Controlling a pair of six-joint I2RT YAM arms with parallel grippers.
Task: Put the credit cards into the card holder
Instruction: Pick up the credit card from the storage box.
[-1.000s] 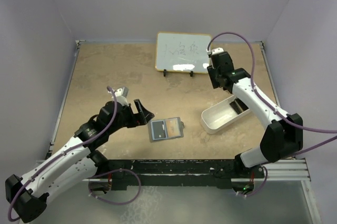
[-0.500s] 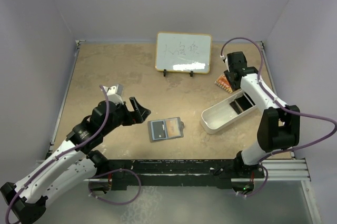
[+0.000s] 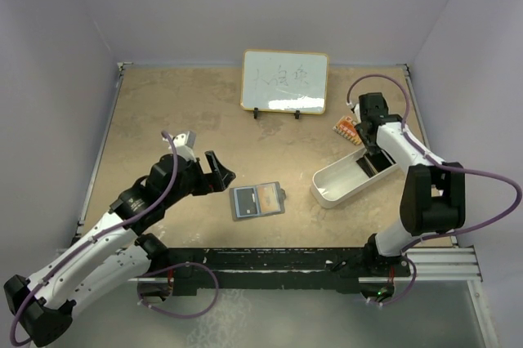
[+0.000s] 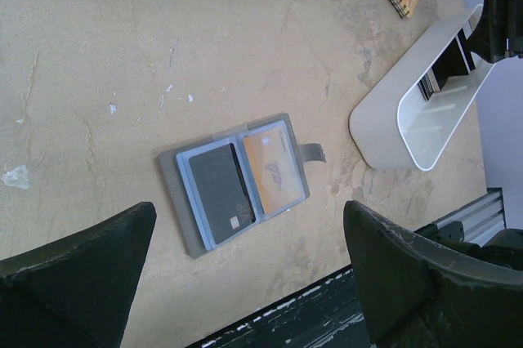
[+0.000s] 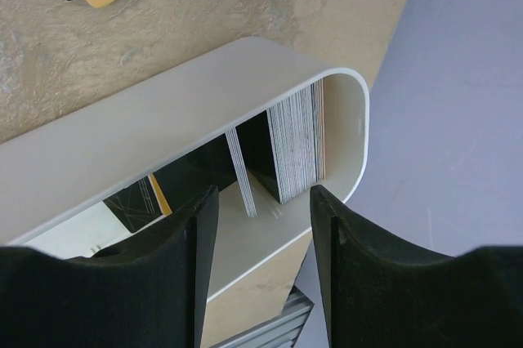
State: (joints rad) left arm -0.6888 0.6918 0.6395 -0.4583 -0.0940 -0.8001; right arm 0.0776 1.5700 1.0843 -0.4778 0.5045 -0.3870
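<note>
I see my left claw [image 3: 221, 170] spread wide just left of the open wallet [image 3: 257, 200]; right claw [image 5: 263, 197] half-open, empty, over the tray [image 3: 327, 189] at right.

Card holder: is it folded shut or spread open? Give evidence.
Spread open: the card holder lies flat, inside face up, strap unfastened.

The right hand [image 5: 261, 201] has swung from the whiteboard [image 3: 284, 81] to over the white tray [image 3: 327, 193], uncovering an orange notepad [image 3: 346, 128].

Marks on the whiteboard [image 3: 284, 80] cannot be read.
</note>
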